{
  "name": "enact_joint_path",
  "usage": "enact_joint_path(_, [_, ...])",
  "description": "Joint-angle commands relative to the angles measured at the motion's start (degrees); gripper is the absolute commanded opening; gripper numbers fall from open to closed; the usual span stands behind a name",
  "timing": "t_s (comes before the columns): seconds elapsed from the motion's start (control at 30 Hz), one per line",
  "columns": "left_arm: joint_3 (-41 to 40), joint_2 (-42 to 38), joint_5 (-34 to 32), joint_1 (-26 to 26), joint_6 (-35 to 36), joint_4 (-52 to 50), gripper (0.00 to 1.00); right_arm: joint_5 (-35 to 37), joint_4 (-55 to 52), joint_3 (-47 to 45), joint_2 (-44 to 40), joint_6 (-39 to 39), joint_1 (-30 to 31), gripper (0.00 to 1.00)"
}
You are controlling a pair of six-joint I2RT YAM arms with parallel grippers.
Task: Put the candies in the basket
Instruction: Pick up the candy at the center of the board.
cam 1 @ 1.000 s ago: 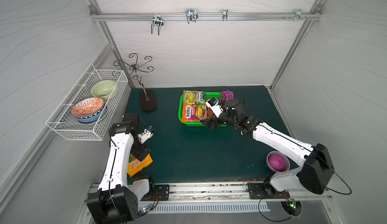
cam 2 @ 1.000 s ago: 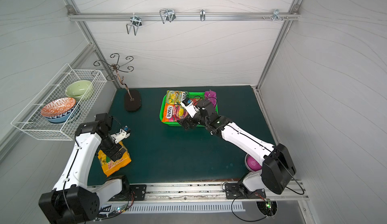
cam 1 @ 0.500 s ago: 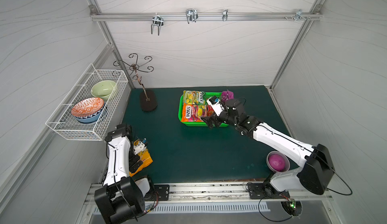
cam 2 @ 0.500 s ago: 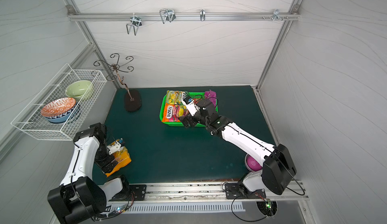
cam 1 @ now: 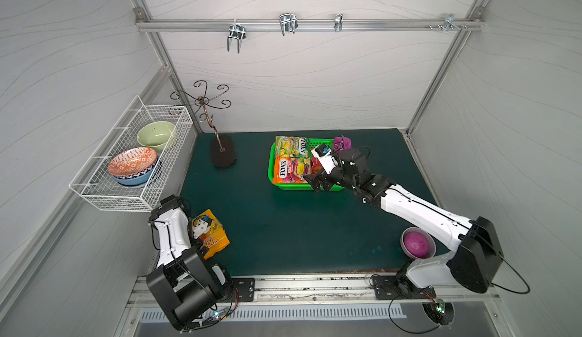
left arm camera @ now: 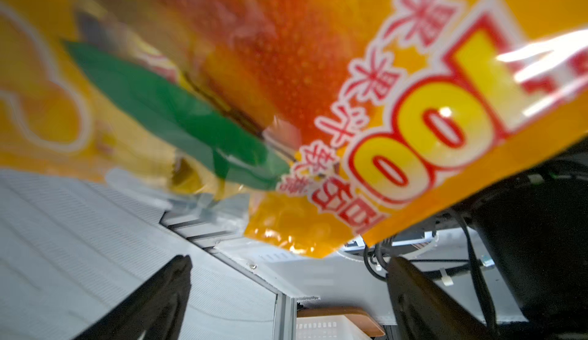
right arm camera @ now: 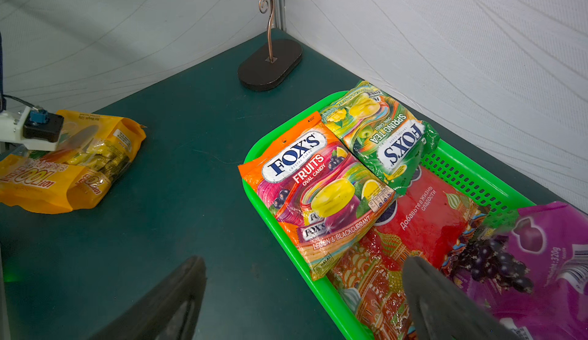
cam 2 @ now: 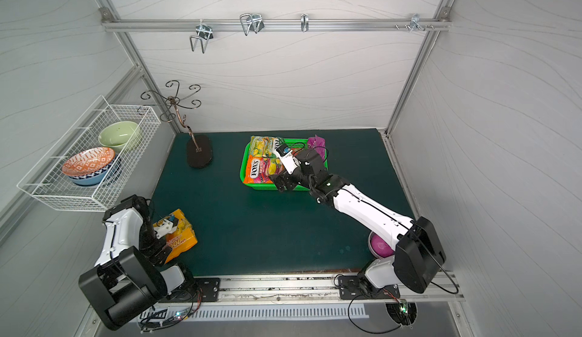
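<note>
The green basket (cam 1: 271, 162) (cam 2: 242, 170) (right arm camera: 461, 176) stands at the back middle of the mat. In it lie two FOX'S bags (cam 1: 289, 170) (right arm camera: 311, 176), a red bag (right arm camera: 423, 224) and a purple grape bag (cam 1: 341, 143) (right arm camera: 541, 274) leaning on its far corner. My right gripper (cam 1: 318, 184) (cam 2: 281, 184) (right arm camera: 302, 278) hangs open across the basket's front rim, one finger over the red bag, one over the mat. A yellow-orange bag (cam 1: 215, 242) (cam 2: 181, 241) (left arm camera: 318, 68) lies at the front left. My left gripper (left arm camera: 286, 274) is open just above it, holding nothing.
A purple-lined bowl (cam 1: 417, 244) sits at the front right beside the right arm's base. A white wire basket (cam 1: 94, 193) with bowls hangs on the left wall. A dark-based hook stand (cam 1: 222, 154) stands at the back left.
The left arm has folded back toward the front left and brought its open gripper low over the yellow-orange bag. The right gripper has barely shifted over the basket.
</note>
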Motion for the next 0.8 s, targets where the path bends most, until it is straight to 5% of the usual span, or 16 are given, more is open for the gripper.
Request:
enact_joint_path(0.0, [0.4, 2.3, 2.9, 1.2, 3.9, 2.2, 1.0, 1.4, -0.4, 1.2, -0.3, 0.7, 0.1, 0.99])
enact_joint_path(0.37, [0.2, 4.2, 13.5, -4.5, -1.2, 7.0, 0.99, 5.8, -2.4, 2.9, 0.5, 1.5, 0.0, 0.99])
enact_joint_path(0.57, [2.1, 6.7, 16.7, -14.5, -10.2, 8.3, 0.98, 7.1, -3.2, 3.2, 0.1, 1.4, -0.1, 0.99])
enact_joint_path(0.77, [8.7, 7.4, 27.8, -26.5, -20.7, 3.7, 0.99, 7.3, -4.7, 3.3, 0.4, 4.5, -0.2, 0.99])
